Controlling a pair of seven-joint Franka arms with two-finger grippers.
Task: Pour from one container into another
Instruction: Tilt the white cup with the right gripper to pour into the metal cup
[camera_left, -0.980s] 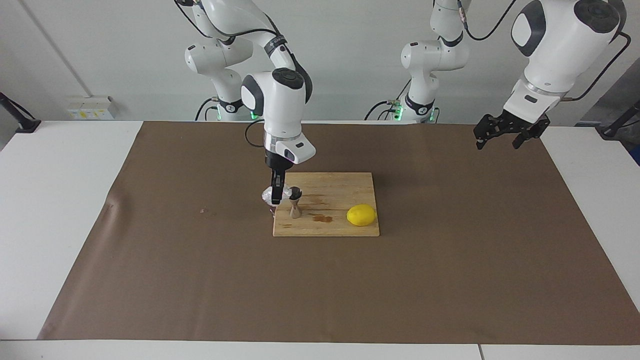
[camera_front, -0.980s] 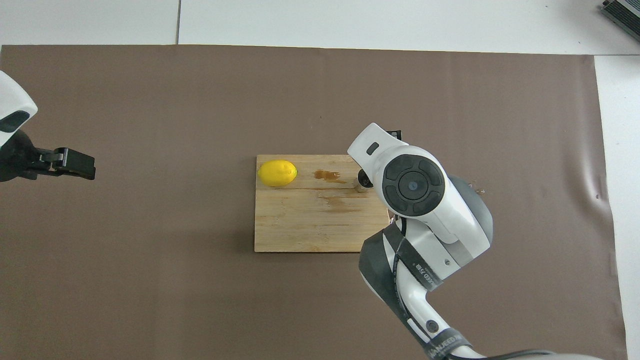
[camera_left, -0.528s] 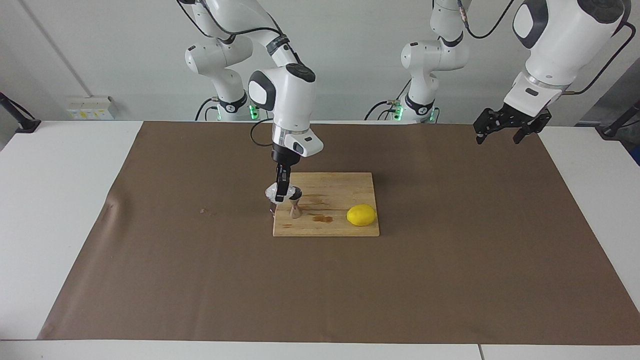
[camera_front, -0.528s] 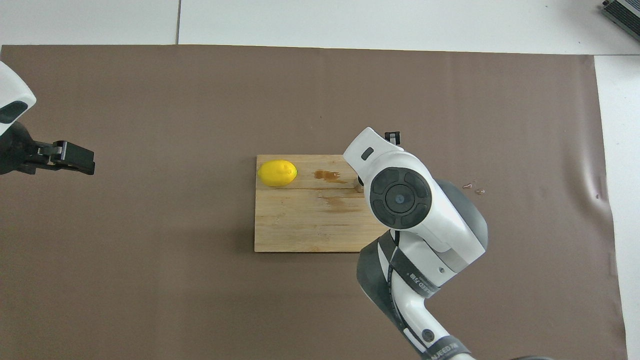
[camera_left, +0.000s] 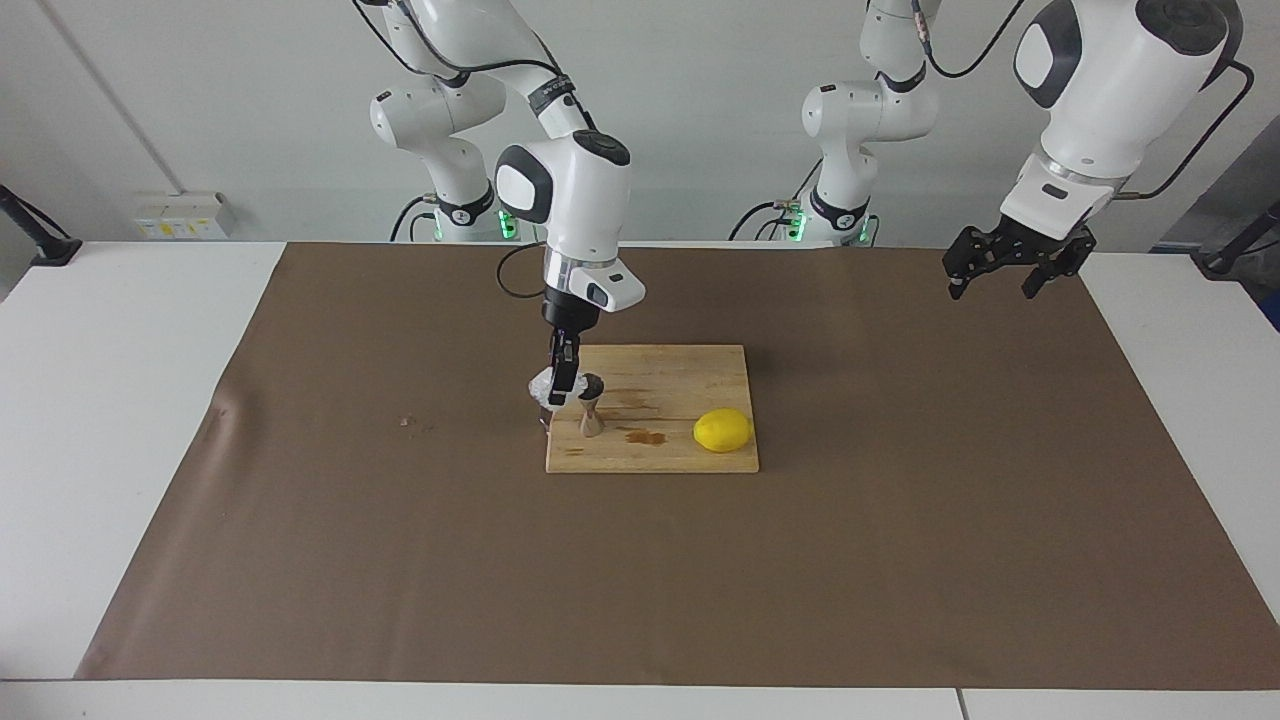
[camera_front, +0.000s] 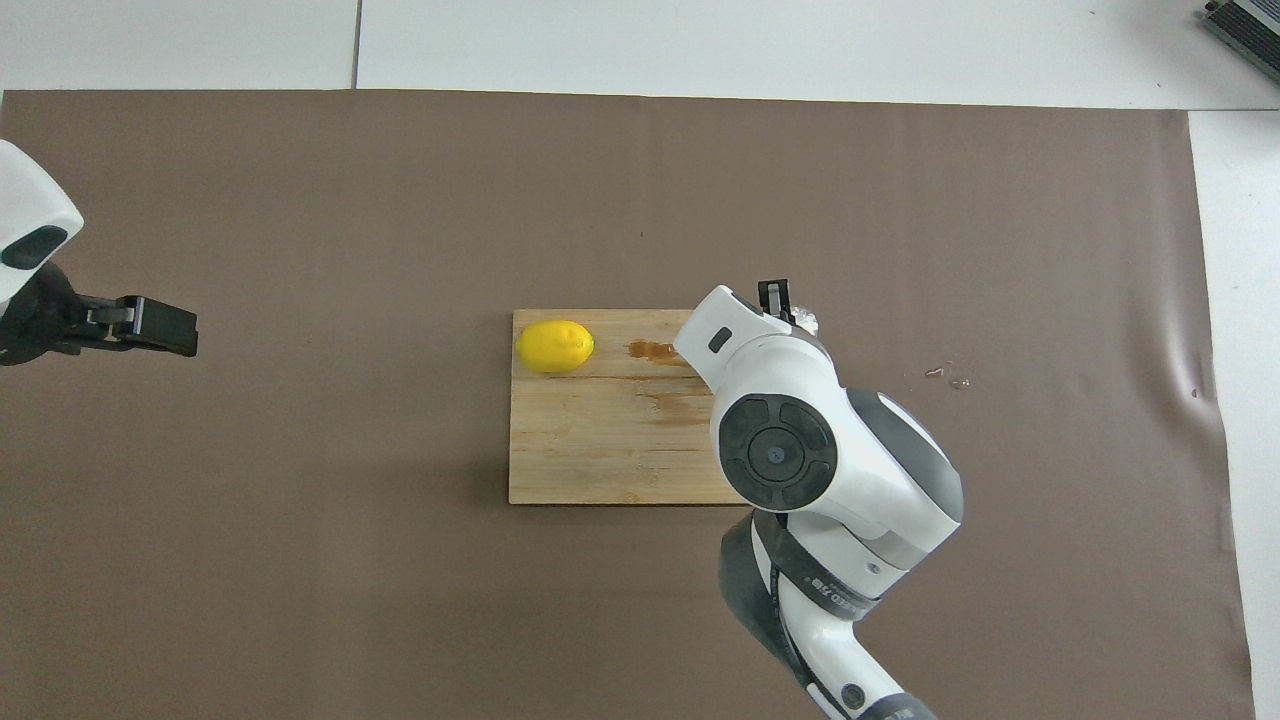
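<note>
The white crinkled cup (camera_left: 541, 386) is held in my right gripper (camera_left: 556, 394), which is shut on it. The cup hangs level with the top of the steel jigger (camera_left: 590, 406) and close beside it, over the board's edge toward the right arm's end. The jigger stands upright on the wooden board (camera_left: 680, 380). In the overhead view only a bit of the cup (camera_front: 806, 322) shows past the right arm, and the jigger is hidden under it. My left gripper (camera_left: 1000, 274) is open and empty, raised over the left arm's end of the table (camera_front: 150, 325).
A yellow lemon (camera_left: 722, 430) lies on the board's corner toward the left arm's end (camera_front: 554, 346). A brown wet stain (camera_front: 655, 349) is on the board (camera_front: 600, 450) between lemon and jigger. Small droplets (camera_front: 945, 376) lie on the brown paper toward the right arm's end.
The right arm's wrist has tilted back toward the robots, so the cup's edge now shows from overhead. The cup stays beside the jigger. The left gripper has shifted only slightly.
</note>
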